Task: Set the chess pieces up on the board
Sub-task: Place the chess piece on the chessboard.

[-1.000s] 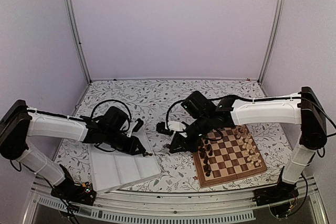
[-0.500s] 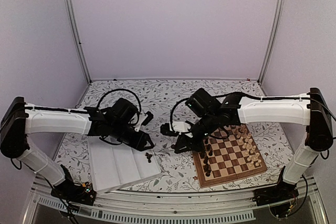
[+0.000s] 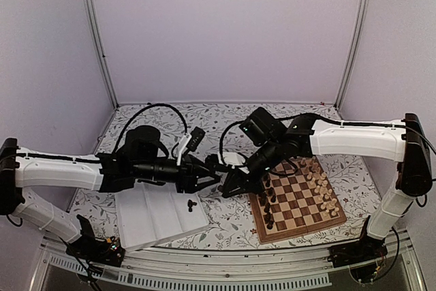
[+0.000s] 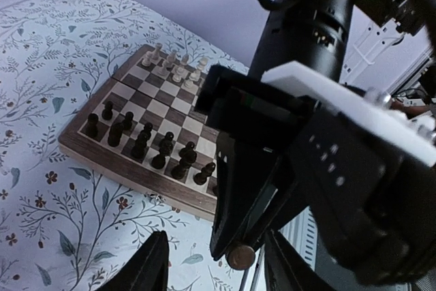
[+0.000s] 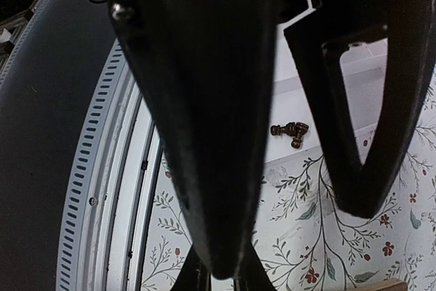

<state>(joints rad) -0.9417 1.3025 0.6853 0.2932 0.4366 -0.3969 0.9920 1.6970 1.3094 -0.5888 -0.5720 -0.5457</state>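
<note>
Since a second ago the left arm (image 3: 61, 168) has swung right, off the tray (image 3: 153, 223) toward the middle of the desk (image 3: 204, 124). Its fingers have spread, and the two dark pieces (image 3: 190, 204) that were at its tips now lie on the tray. The arm stretches low and nearly level from the left edge, with its black wrist past the tray's far right corner. The left tool (image 3: 208, 178) points right with its fingers apart and nothing between them. The right arm (image 3: 347, 141) stands up at the right edge, runs its white link level to the left, then bends its dark wrist down and left. This brings the right tool (image 3: 227, 189) down over bare desk between tray and board (image 3: 300, 199), close to the left tool; whether they touch I cannot tell. The right tool's fingers are together. In the left wrist view they taper to a point between the left fingers, where a small round brown disc (image 4: 240, 257) shows, too small to identify. The board lies at the right, turned slightly. Dark pieces (image 3: 268, 202) stand along its left side and cream pieces (image 3: 320, 189) along its right. The two fallen pieces lie on their sides, touching, in the tray's rightmost compartment.
</note>
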